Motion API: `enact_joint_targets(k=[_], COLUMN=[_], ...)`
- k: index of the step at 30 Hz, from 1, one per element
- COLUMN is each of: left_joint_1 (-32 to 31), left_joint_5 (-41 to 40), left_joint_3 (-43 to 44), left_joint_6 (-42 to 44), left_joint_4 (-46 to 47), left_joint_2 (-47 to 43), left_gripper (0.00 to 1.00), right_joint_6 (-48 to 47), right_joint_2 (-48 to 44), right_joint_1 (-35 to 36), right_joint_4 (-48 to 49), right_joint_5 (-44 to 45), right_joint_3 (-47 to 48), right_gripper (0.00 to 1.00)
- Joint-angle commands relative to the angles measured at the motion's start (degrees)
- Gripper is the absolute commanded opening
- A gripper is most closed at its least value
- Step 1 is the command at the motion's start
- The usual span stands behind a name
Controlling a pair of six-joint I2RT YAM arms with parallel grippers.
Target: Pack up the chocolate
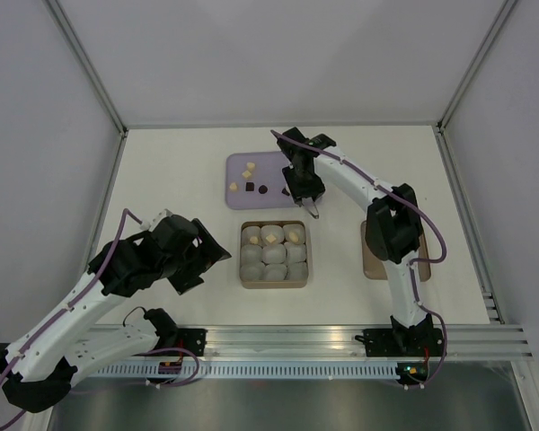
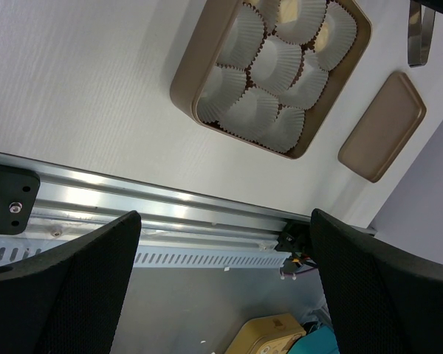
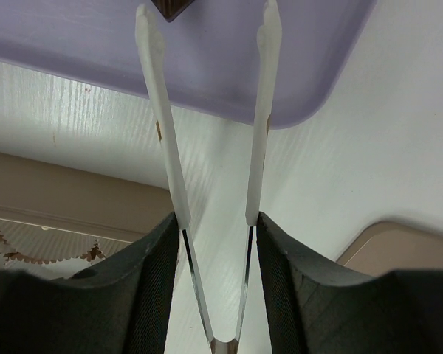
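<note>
**Tongs at the tray, three cups filled**

Low on the left of the overhead view, the left hand (image 1: 212,256) hangs above the white bench (image 1: 162,180) with its fingers spread wide. Its own camera shows the two dark pads (image 2: 74,287) far apart at the bottom corners of the frame.

Just beyond it, at mid-frame, sits a square tan box (image 1: 274,285) packed with nine white fluted paper cups (image 1: 274,269). Each of the three cups in the upper row holds one of the tiny chocolates (image 1: 271,235), all three cream-yellow. To the right of the box a flat tan lid (image 1: 368,265) lies on the bench, partly under the right arm.

Higher in the frame, the right hand (image 1: 301,187) pinches a pair of silver metal tongs (image 3: 167,147). The blades stand apart, with their tips over the edge of a rounded lilac tray (image 1: 269,166).

The loose chocolates lie on that tray, pale pieces (image 1: 249,167) toward its upper left and dark brown pieces (image 1: 264,189) lower down. One dark piece (image 3: 170,6) sits just beside a tong tip.
</note>
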Motion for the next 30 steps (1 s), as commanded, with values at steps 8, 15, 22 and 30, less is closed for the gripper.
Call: enact_joint_targets(k=[8, 15, 22, 30], left_joint_1=[0.19, 0.19, 0.19, 0.19], left_joint_5=[0.35, 0.18, 0.00, 0.09], left_joint_3=[0.22, 0.49, 0.66, 0.57], left_joint_6=[-1.29, -1.46, -1.82, -2.08], left_joint_4=[0.69, 0.69, 0.69, 0.78], left_joint_2=[0.17, 0.61, 0.96, 0.79], left_gripper=[1.00, 0.99, 1.00, 1.00], right_joint_6=[-3.17, -1.06, -1.15, -1.15], right_joint_2=[3.69, 6.42, 6.60, 4.85], right_joint_1=[-0.66, -1.02, -1.37, -1.37], right_joint_4=[3.04, 2.69, 3.48, 5.33], right_joint_5=[-6.88, -2.84, -4.24, -5.30], right_joint_3=[2.47, 4.93, 5.73, 4.76], right_gripper=[0.54, 0.53, 0.47, 0.30])
